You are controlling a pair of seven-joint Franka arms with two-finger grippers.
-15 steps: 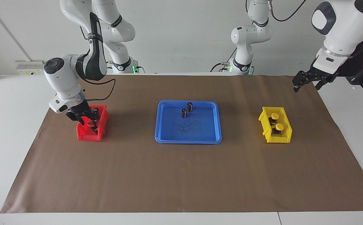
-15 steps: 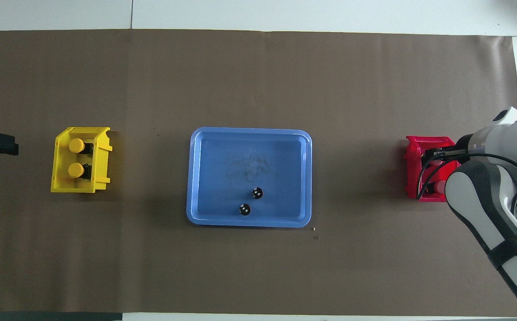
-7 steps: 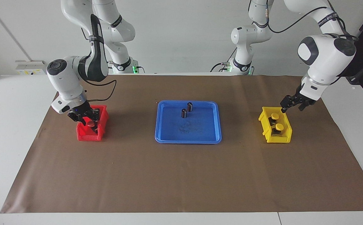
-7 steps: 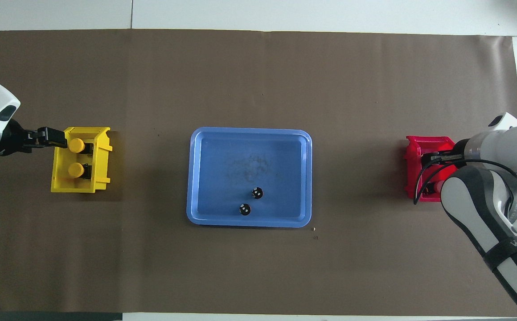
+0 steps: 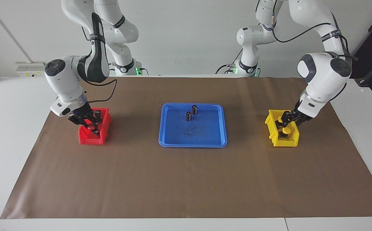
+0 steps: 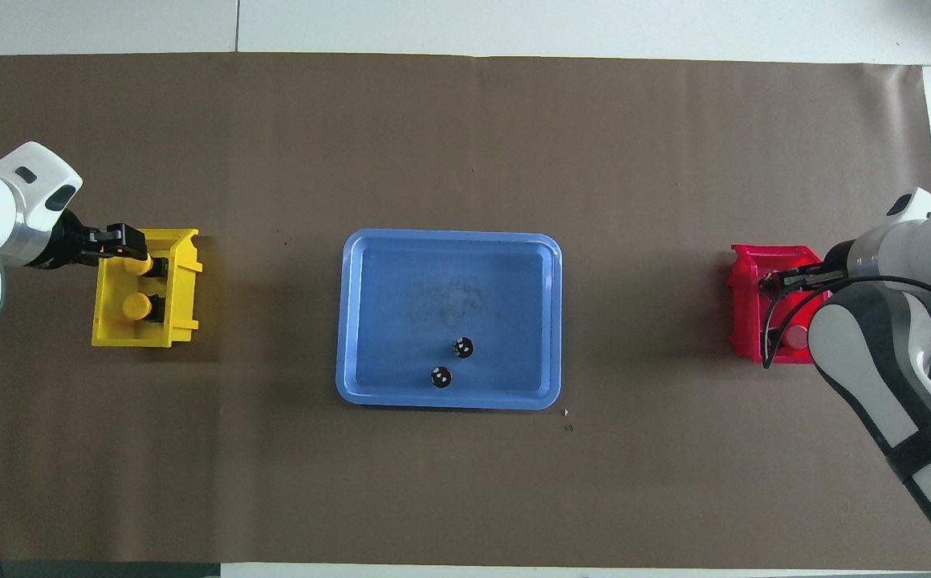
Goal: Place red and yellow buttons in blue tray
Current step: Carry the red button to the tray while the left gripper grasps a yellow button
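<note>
Two tools work at once: the right tool (image 5: 91, 125) reaches into the red bin (image 5: 84, 137) among the red buttons (image 6: 796, 336), the left tool (image 5: 285, 120) into the yellow bin (image 5: 271, 123) at a yellow button (image 5: 286, 130); neither grip is readable. Between them, the blue tray (image 5: 173, 141) holds two dark cylinders (image 5: 188, 116).

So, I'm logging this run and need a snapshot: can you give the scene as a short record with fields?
blue tray: mid-table, holds two dark cylinders, no buttons
red bin: toward the right arm's end, one red button visible
yellow bin: toward the left arm's end, two yellow buttons
right end effector: inside the red bin
left end effector: at the yellow button farther from the robots
task progress: no button moved yet
</note>
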